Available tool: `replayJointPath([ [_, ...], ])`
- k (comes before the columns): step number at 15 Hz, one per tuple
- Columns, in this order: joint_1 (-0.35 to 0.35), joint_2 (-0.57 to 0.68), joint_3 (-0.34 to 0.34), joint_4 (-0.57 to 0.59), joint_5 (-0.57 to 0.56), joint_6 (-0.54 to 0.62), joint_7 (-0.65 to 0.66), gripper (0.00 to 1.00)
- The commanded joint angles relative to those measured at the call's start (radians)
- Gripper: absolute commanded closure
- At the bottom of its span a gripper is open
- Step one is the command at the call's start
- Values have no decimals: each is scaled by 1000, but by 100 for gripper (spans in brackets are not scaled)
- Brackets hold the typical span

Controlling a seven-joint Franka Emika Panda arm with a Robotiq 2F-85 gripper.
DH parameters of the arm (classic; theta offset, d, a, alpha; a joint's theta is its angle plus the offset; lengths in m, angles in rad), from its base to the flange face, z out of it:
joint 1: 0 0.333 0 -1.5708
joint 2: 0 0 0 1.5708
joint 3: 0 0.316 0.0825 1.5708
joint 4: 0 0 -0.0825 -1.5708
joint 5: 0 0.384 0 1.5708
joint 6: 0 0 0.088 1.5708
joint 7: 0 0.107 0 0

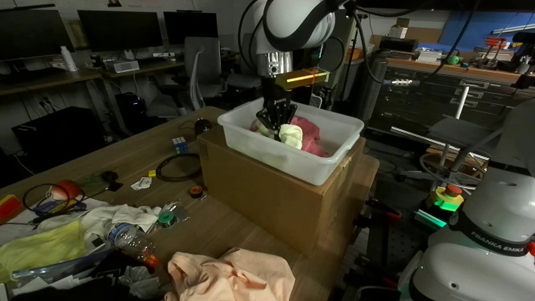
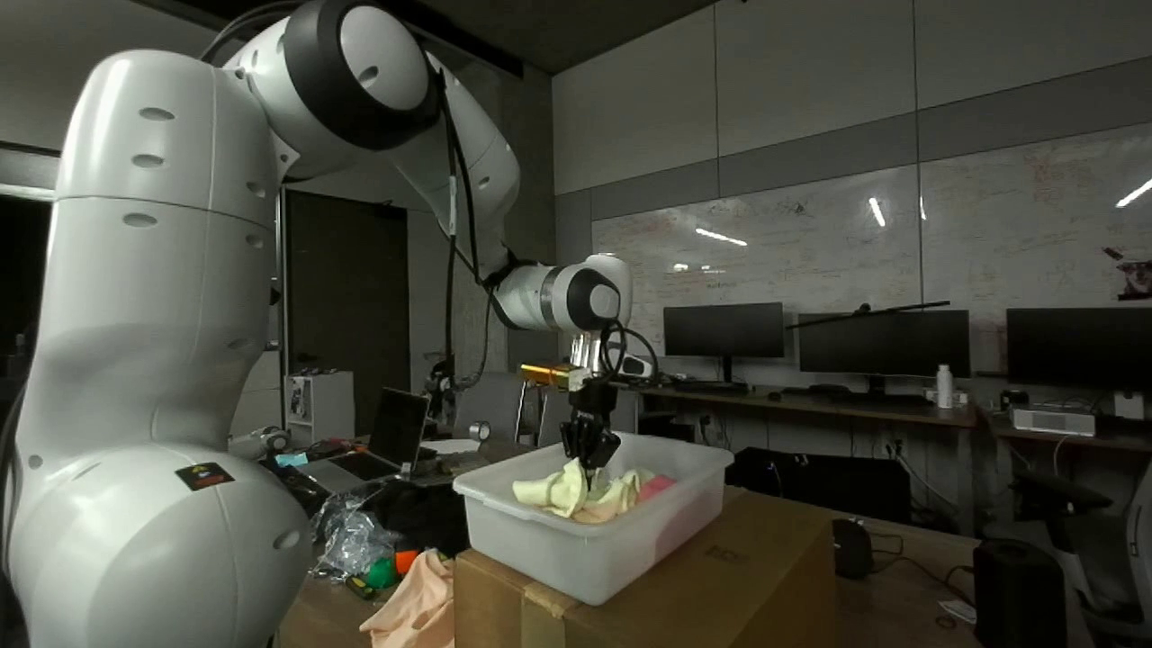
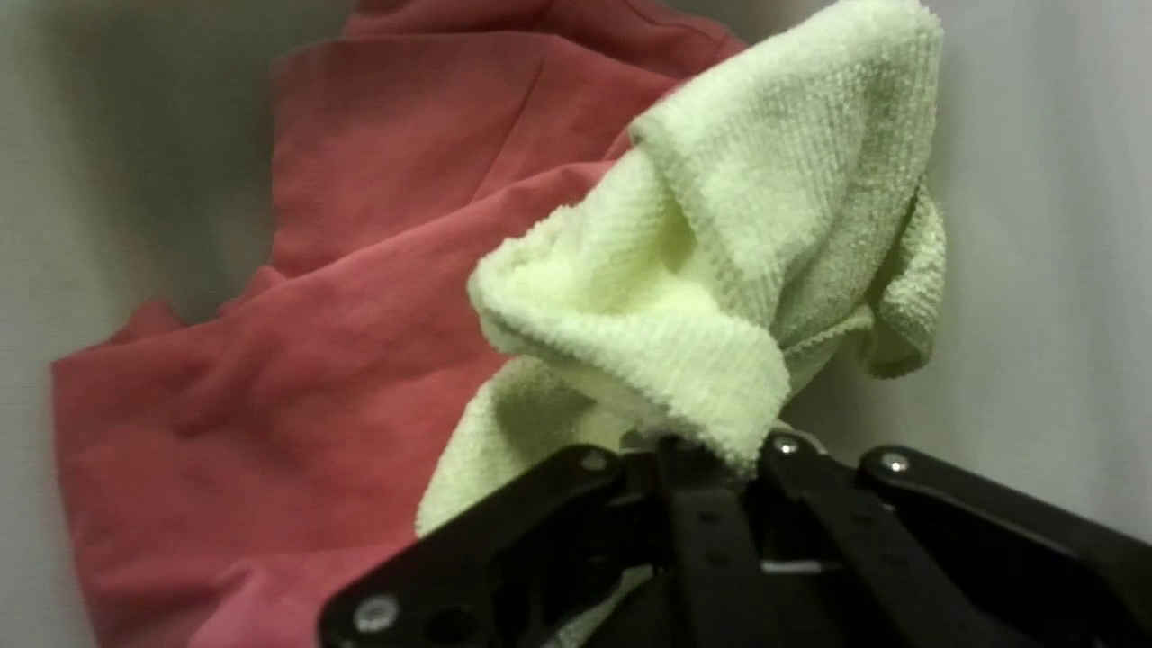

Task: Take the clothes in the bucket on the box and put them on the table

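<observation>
Your pincer (image 1: 276, 134) is clamped on yellow cloth (image 3: 693, 270), partly over the red garment (image 3: 351, 405) in the white tub (image 1: 271, 154): lift slow and straight till clear, let no red drag along, then make for the bench (image 1: 225, 228).

In the wrist view the pale yellow cloth (image 3: 711, 270) largely covers the tips of the gripper (image 3: 754, 475), the red cloth (image 3: 360, 387) runs past the top and bottom edges, and we see the bucket (image 3: 1035, 297) only as a blur. In both exterior views its near wall hides the lower parts of what lies inside, and the bottom edge cuts off the peach cloth (image 1: 234, 278). In an exterior view we lose the foot of the box (image 2: 702, 567) below the frame, and the whiteboard (image 2: 810, 243) is too faintly marked to read.
</observation>
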Motion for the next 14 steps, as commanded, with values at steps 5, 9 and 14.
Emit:
replayJointPath([
  [5, 3, -120, -9, -32, -47, 95, 22, 92],
  [9, -2, -255, 2, -78, -106, 166, 50, 92],
  [14, -19, -419, 43, -102, -216, 136, 96, 92],
])
